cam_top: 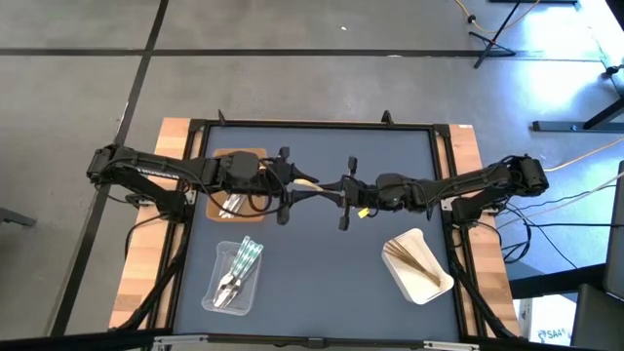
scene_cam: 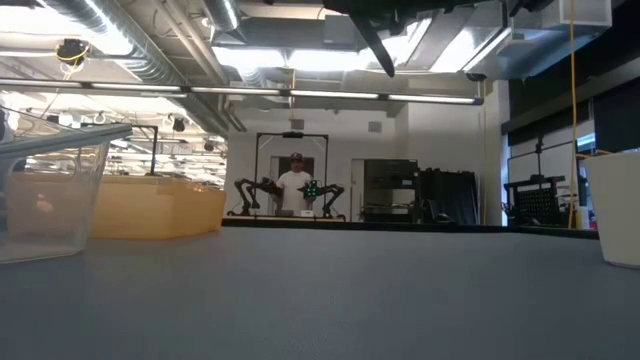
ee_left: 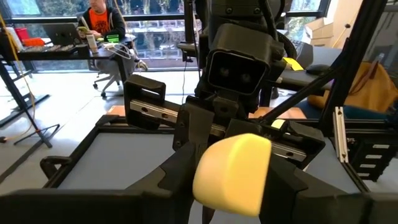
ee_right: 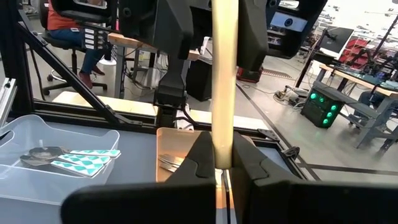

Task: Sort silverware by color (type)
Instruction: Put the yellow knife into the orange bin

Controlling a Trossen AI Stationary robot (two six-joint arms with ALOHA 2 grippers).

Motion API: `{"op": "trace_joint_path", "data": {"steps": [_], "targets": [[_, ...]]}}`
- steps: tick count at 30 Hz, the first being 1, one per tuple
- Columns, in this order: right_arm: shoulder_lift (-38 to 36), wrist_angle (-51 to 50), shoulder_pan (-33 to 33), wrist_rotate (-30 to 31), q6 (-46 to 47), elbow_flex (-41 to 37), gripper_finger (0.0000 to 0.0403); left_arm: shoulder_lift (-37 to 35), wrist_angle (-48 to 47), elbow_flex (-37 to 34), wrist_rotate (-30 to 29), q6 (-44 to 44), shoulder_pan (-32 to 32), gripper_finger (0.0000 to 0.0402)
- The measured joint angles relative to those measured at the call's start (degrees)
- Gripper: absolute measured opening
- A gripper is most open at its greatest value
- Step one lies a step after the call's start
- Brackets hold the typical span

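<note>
A metal utensil with a pale yellow handle hangs in the air between my two grippers, above the middle of the table. My left gripper [cam_top: 292, 185] is part open around its handle's end, my right gripper [cam_top: 331, 188] shut on its metal part. In the right wrist view the handle [ee_right: 224, 74] runs from my right fingers to the left gripper. Silvery utensils [cam_top: 232, 203] lie in the brown tray [cam_top: 244, 159]. Silvery, teal-patterned ones [cam_top: 237, 271] lie in the clear tray [cam_top: 216, 261]. Wooden ones [cam_top: 408, 258] lie in the white tray [cam_top: 429, 286]. My left gripper has the handle's end [ee_left: 233, 174] between its two fingers, coming level from the table's left, in line with the utensil. The utensil is lifted clear of the table. My right gripper pinches the metal part [ee_right: 223, 158] between its two fingers [ee_right: 202, 165], coming level from the table's right, along the handle. The utensil lies level between the two grippers.
The brown tray sits at the far left under the left arm, the clear tray at the near left, the white tray at the near right. Bare dark mat [cam_top: 331, 283] lies between the trays. A black frame [cam_top: 312, 125] borders the table. A person [scene_cam: 296, 185] stands far behind it.
</note>
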Motion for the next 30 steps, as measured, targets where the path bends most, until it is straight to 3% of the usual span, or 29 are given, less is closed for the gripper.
{"op": "trace_joint_path", "data": {"steps": [7,16,19,30], "targets": [[0.00,0.02,0.00,0.09,0.00,0.00,0.0002,0.00,0.00,0.01,-0.53,0.13,0.00,0.0121],[0.00,0.02,0.00,-0.06,0.06,0.00,0.0001,0.00,-0.02,0.04,-1.62,0.39,0.04,0.0041],[0.00,0.02,0.00,-0.70,0.08,0.00,0.0002,0.00,-0.02,0.04,-1.79,0.39,0.03,0.0039],[0.00,-0.08,-0.07,-1.97,0.04,0.00,0.0067,0.00,-0.46,0.06,-3.36,-0.44,0.00,0.0040]]}}
